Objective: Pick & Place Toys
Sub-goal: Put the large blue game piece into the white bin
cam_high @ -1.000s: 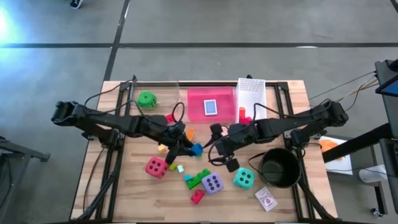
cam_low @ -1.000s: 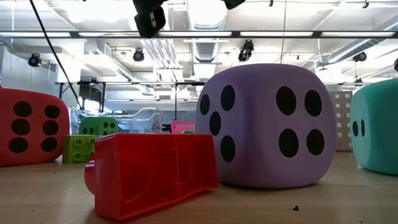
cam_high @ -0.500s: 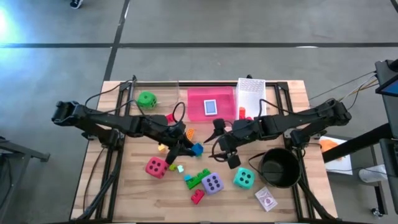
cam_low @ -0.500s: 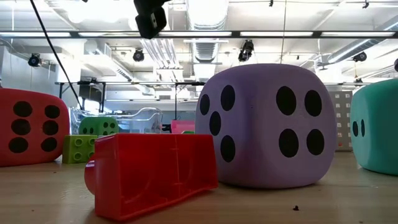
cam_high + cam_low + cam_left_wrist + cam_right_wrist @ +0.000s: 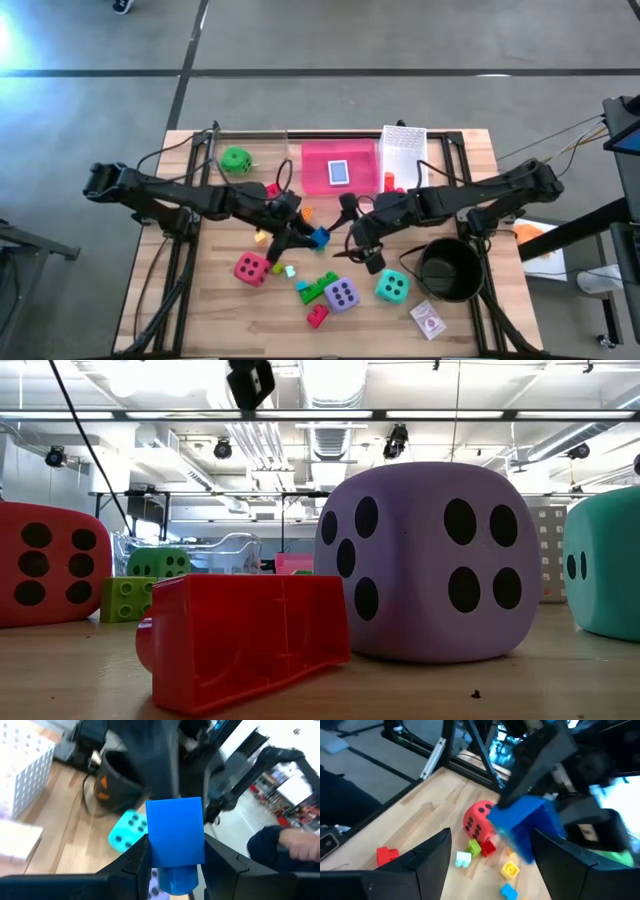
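Observation:
My left gripper is shut on a blue brick, held above the middle of the table. My right gripper faces it from the right, open, with nothing between its fingers; the blue brick shows just ahead of it. On the table rest a red die, a purple die, a teal die, a green die and small loose bricks, among them a red one. My left gripper pinches the blue brick by two opposite sides between its two fingers. The fingers come roughly level from the table's left. The brick is lifted clear of the table, with its round stud end back between the fingers.
A pink tray with a card pack and a white mesh basket stand at the far edge. A black round pot stands near right, with another card pack in front of it.
In the low view a dark part of an arm at the picture's top has risen a little; which arm it belongs to I cannot tell. The blue brick stays in my left gripper's hold.

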`<state>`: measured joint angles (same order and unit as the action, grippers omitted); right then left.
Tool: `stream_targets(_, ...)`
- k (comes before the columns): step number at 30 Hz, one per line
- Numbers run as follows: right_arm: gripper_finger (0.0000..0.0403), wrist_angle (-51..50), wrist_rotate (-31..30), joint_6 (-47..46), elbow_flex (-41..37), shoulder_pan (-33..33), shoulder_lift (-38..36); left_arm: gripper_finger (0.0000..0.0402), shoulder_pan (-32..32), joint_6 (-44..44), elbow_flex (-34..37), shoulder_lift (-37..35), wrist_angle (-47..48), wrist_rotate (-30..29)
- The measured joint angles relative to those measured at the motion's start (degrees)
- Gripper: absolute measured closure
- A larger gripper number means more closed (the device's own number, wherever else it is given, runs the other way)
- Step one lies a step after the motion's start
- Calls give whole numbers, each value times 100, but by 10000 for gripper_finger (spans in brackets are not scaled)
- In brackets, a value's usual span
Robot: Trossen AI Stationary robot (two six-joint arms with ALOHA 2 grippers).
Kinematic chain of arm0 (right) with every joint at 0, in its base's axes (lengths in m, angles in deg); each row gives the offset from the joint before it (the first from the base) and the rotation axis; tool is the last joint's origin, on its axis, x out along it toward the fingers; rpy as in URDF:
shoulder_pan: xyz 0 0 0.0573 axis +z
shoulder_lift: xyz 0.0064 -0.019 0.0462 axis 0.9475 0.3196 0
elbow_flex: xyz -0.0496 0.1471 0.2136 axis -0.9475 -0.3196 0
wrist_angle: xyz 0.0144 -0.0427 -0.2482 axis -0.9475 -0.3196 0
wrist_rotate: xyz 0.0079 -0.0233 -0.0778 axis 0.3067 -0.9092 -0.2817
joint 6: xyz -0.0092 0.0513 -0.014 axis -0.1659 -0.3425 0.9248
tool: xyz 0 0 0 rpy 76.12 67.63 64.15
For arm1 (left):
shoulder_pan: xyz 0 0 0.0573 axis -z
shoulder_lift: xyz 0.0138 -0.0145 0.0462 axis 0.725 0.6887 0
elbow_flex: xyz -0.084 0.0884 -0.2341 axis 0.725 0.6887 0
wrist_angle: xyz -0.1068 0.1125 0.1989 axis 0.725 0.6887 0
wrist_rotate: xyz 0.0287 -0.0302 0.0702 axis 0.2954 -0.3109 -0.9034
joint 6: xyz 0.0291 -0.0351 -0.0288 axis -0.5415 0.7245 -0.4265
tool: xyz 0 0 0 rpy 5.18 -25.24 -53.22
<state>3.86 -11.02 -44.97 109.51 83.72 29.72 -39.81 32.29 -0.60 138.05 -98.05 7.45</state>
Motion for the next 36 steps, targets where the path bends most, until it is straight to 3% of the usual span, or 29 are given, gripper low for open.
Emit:
stream_targets(10,145,266,59,152,11,2,165,266,-38,20,-17,7,-121,1)
stream_targets(28,379,543,189,589,6,-175,169,266,-44,154,-24,7,-360,202)
stream_targets(32,385,599,330,662,2,-186,169,260,-44,175,-27,7,-384,220)
stream_targets(36,384,639,330,612,2,-188,169,217,-44,154,-28,4,-424,219)
